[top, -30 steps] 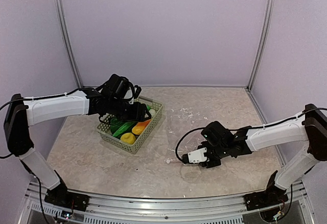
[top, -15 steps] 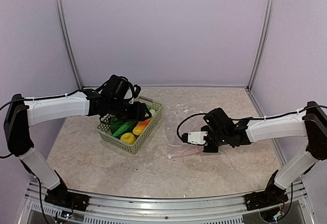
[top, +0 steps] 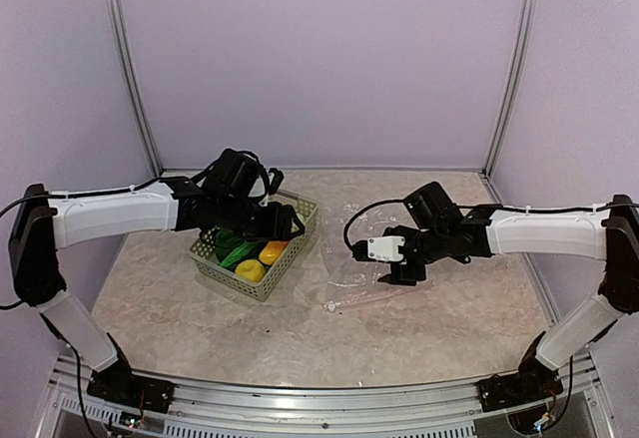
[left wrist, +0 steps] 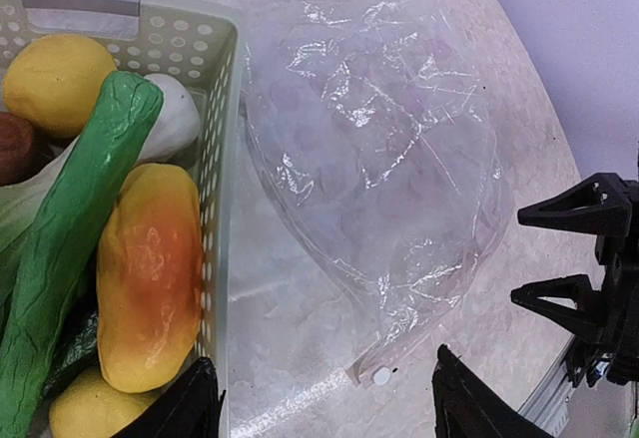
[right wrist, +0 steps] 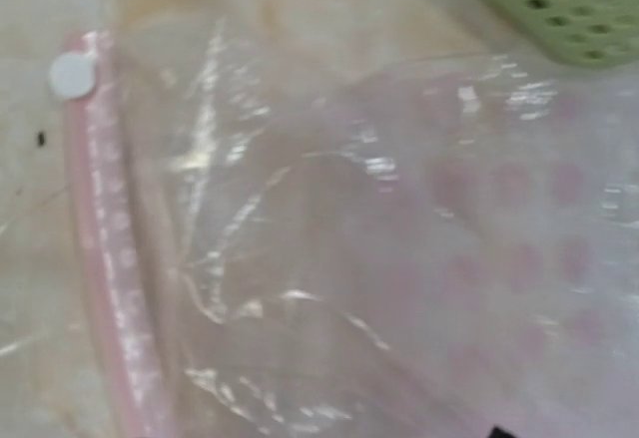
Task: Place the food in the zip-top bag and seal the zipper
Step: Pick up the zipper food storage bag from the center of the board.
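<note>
basket (top: pixel 283 270): on surface (top: pixel 200 328), left of centre | food (top: pixel 250 270): in basket | bag (left wrist: pixel 379 159): on surface, just right of basket | zipper (right wrist: pixel 105 288): along bag's near edge | left gripper (left wrist: pixel 324 408): over basket's right side | right gripper (top: pixel 397 270): above bag's right part

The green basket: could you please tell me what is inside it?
The basket holds a lemon, a second lemon, a long cucumber, an orange piece, a white piece and a brown piece. Anything beneath them is covered.
</note>
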Tool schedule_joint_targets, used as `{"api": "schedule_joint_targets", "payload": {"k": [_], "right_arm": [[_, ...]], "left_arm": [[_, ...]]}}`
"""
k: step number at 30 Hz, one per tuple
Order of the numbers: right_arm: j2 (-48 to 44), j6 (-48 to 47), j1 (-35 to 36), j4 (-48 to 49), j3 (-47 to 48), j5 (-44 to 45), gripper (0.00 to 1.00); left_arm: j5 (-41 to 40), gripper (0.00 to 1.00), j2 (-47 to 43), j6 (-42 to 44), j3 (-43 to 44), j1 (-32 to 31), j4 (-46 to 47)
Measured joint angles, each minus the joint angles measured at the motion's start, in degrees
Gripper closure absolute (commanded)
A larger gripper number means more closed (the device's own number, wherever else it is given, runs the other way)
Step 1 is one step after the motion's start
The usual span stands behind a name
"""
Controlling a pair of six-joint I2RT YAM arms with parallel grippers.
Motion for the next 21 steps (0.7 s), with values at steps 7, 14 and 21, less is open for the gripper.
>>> {"api": "schedule_joint_targets", "payload": {"k": [7, 14, 21], "right_arm": [[6.4, -2.0, 0.0, -1.6, 2.6, -1.7, 0.32], [12.4, -2.5, 0.0, -1.7, 4.9, -0.2, 0.65], [13.7, -1.0, -0.5, -1.8, 7.0, 1.7, 0.99]], "left_arm": [[0.0, 0.31, -3.5, -2.5, -4.5, 1.7, 1.0], [-0.2, 0.31, -6.5, -4.1, -7.8, 3.0, 2.1], [-0.4, 0.31, -7.1, -4.1, -7.8, 3.0, 3.8]]}}
